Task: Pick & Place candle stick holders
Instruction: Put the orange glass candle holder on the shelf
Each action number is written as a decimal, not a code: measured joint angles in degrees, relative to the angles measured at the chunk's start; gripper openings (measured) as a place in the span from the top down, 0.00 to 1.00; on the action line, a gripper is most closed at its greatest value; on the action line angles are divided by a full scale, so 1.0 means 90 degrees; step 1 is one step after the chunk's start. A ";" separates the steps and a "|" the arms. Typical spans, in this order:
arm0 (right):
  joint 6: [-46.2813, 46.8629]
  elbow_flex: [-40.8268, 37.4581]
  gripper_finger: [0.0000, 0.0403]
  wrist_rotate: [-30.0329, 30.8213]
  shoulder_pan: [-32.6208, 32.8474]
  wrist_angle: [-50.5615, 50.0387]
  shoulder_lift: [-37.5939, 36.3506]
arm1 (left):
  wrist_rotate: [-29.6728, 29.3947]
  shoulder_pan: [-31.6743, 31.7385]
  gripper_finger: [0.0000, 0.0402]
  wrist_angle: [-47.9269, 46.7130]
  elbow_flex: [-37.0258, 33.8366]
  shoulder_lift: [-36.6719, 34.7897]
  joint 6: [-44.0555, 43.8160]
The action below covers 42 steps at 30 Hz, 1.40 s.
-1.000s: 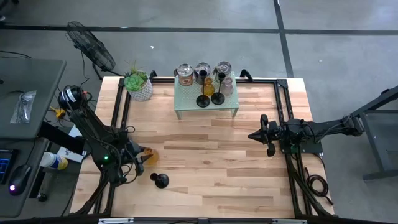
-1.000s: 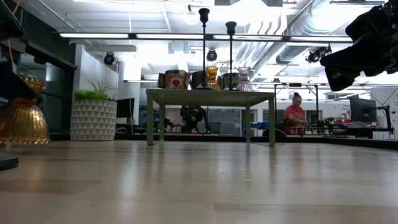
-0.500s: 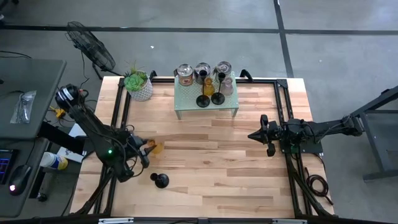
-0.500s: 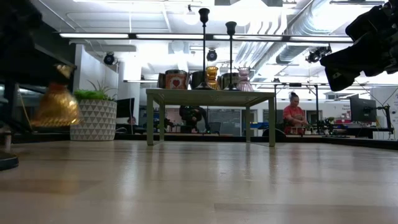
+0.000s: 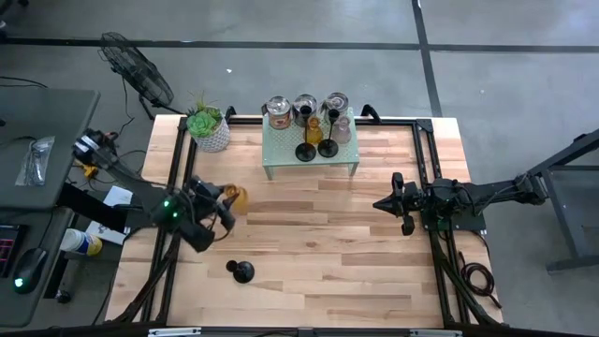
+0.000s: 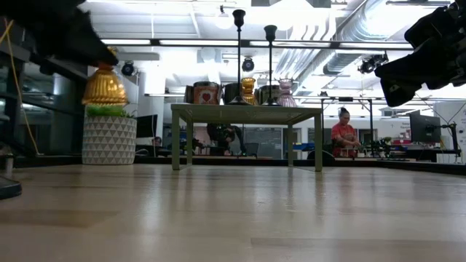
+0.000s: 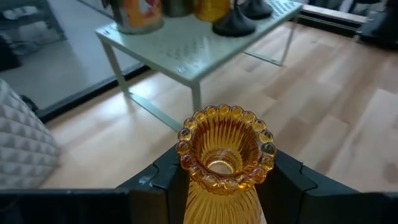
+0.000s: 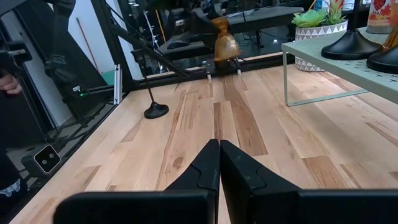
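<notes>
I've raised the left gripper (image 5: 227,199) off the tabletop (image 5: 318,243) with the amber glass holder (image 5: 236,197) clamped in its jaws. From the high view it has swung toward one o'clock, nearer the green stand (image 5: 281,154). In the low view the holder now hangs just above the plant (image 6: 109,110).

High view looks straight down on the whole table (image 5: 309,243). Low view sits at tabletop height, facing level across it. Both wrist views look forward, sharing the pale green stand (image 5: 310,148).

Ribbed amber glass holder (image 7: 224,163), beaded rim
</notes>
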 joint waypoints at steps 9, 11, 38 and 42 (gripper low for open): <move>0.0000 0.0000 0.99 0.0000 0.0000 0.0000 -0.0002 | 0.0421 0.1491 0.63 0.0847 0.0716 -0.0027 0.2605; 0.0000 0.0000 0.99 0.0000 0.0001 0.0000 0.0000 | 0.0644 0.1873 0.63 0.1369 0.0782 -0.0027 0.3255; 0.0000 -0.0002 0.99 0.0000 -0.0001 0.0000 -0.0002 | 0.2754 0.4818 0.63 0.6157 0.0799 0.1489 0.6590; 0.0000 0.0000 0.99 0.0000 -0.0001 0.0000 0.0000 | 0.2399 0.4897 0.63 0.6102 0.1071 0.1681 0.6591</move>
